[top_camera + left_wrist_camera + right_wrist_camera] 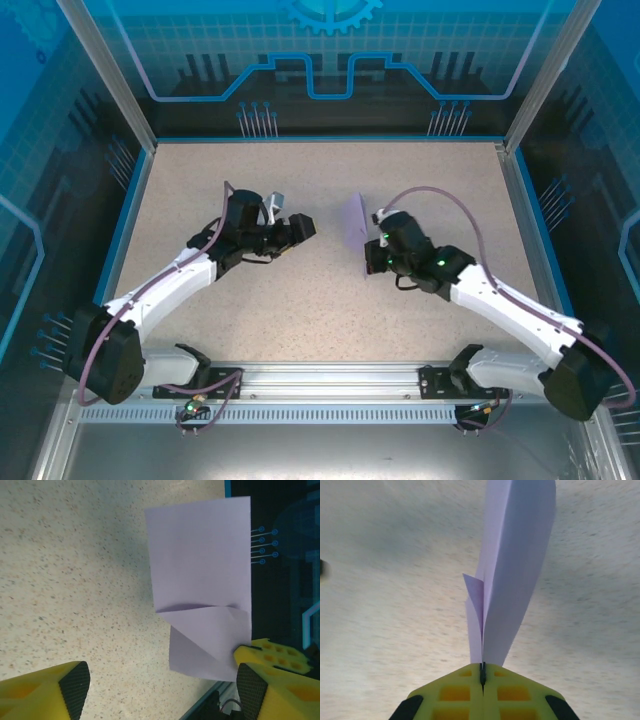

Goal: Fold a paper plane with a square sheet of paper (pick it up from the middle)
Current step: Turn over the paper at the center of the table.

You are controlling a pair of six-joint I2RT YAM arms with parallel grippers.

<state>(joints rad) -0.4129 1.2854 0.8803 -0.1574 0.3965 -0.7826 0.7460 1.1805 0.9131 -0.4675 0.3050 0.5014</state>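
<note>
Top external: right arm's got the paper, left one is waiting wide open

Left to right: the left gripper (303, 228) hovers over the table (300, 170) with its fingers spread apart and nothing between them, pointing straight at the sheet of paper (356, 224). The sheet stands on edge in the air between the two arms, near but not touching the left gripper. Its long side runs front to back and its flat face, one corner folded in, is turned toward the left wrist camera. The right gripper (372, 250) is pinched tight on the sheet's lower edge, so the right arm is the nearer one. My guess is the left has to come in sideways to the right. There's lots of bare table around, and the walls are well away.
</note>
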